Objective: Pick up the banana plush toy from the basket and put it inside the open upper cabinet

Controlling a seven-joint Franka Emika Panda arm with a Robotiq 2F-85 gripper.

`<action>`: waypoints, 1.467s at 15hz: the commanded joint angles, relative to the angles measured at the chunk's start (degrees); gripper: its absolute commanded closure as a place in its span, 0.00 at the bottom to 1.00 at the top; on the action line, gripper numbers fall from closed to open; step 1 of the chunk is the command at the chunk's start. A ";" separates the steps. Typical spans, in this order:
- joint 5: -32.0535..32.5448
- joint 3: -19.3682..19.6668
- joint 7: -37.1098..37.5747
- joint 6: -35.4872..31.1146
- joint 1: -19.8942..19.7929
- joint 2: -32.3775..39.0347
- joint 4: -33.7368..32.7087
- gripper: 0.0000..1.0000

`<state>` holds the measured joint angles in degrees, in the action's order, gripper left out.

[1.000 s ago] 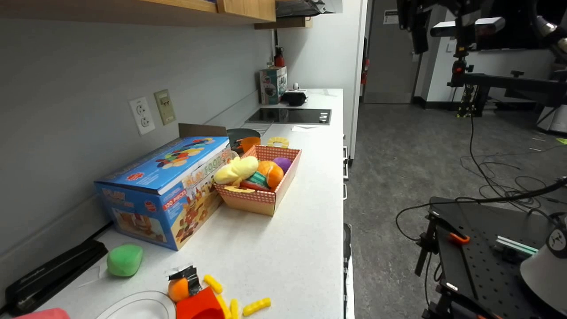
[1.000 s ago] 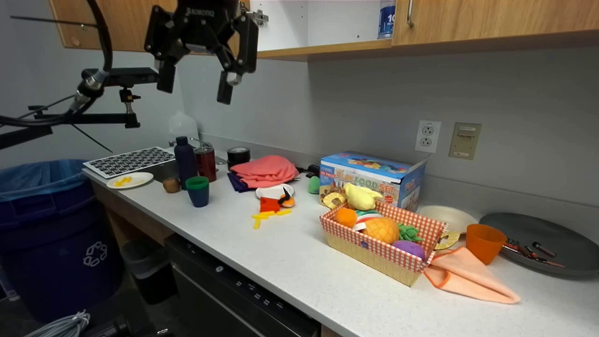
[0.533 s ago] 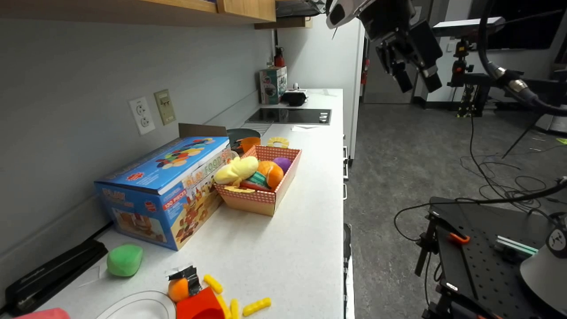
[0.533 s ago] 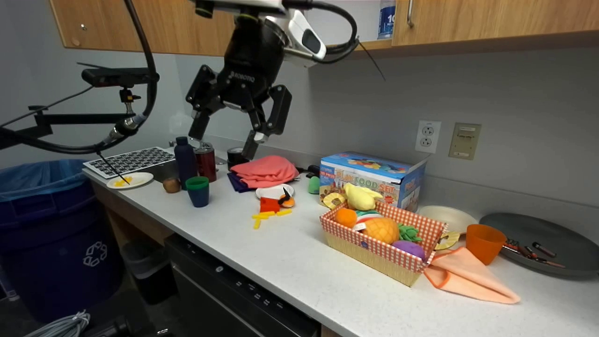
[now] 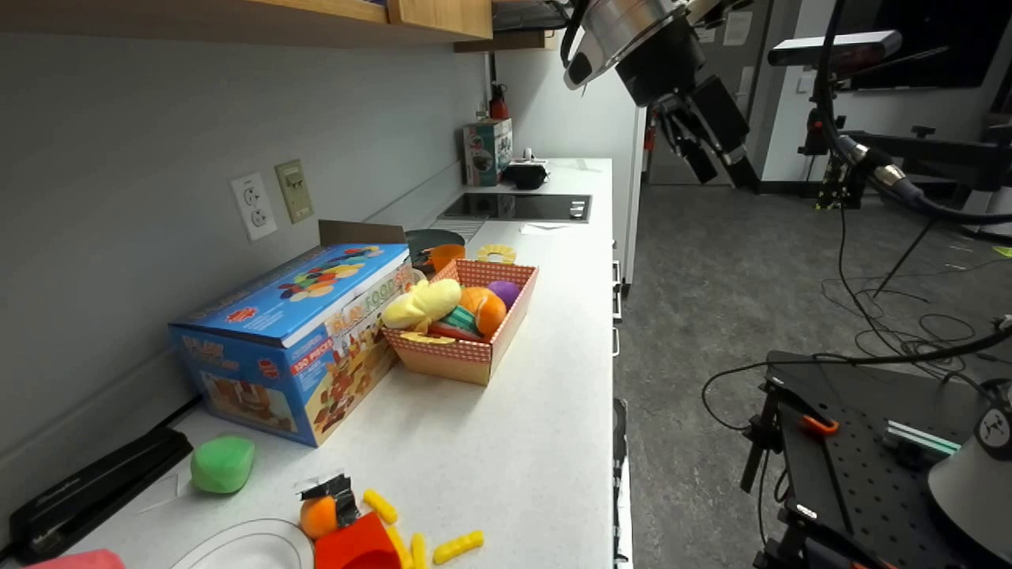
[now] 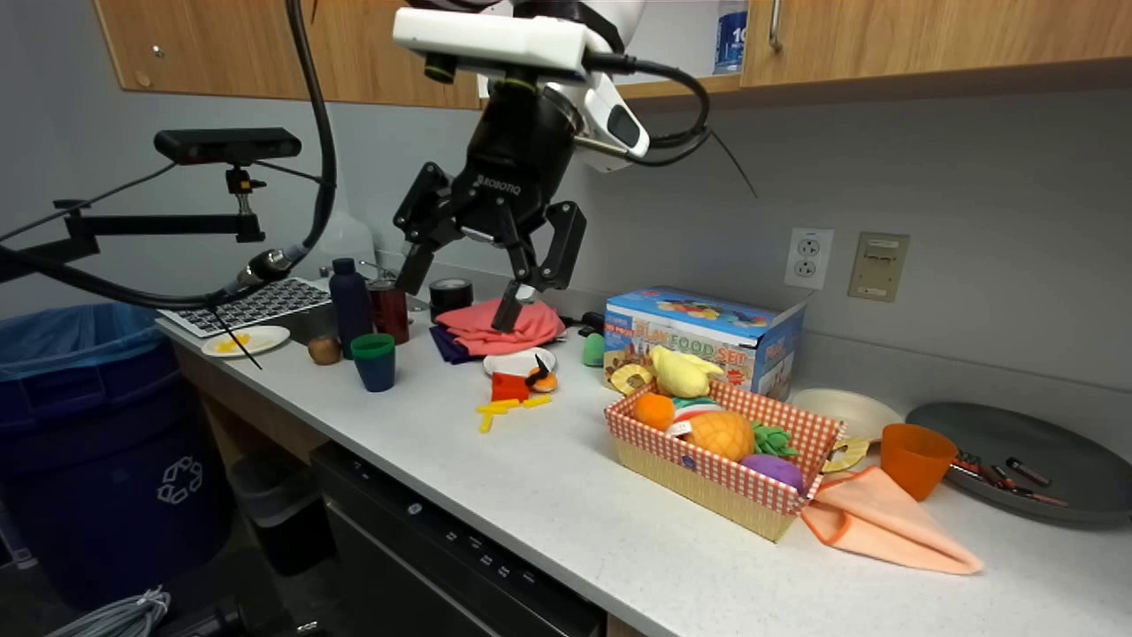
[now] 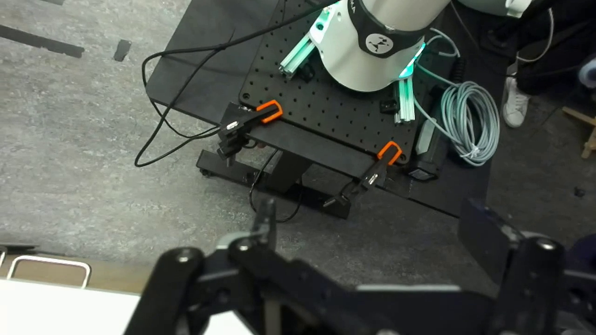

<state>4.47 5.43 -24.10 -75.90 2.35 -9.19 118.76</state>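
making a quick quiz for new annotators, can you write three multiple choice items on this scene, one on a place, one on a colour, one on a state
1. Where is the banana plush toy?
A. On a white plate
B. In the basket
C. Inside the upper cabinet

2. What colour is the cup beside the peach cloth?
A. Orange
B. White
C. Purple

3. How does the end effector stand?
A. Shut on the toy
B. Shut, holding nothing
C. Open, holding nothing

1: B, both exterior views show it sitting in the basket, at one end.
2: A, its orange side shows plainly in an exterior view.
3: C, its jaws stand wide apart in the wrist view, with nothing between them.
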 commanded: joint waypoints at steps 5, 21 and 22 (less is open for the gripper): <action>0.47 -1.59 0.16 -9.67 -1.24 10.27 -10.78 0.00; 0.33 -4.19 0.80 -14.23 -1.82 22.25 -21.89 0.00; 0.34 -4.22 0.82 -14.23 -1.84 22.46 -22.06 0.00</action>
<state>4.51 2.78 -23.52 -90.29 1.92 13.25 96.83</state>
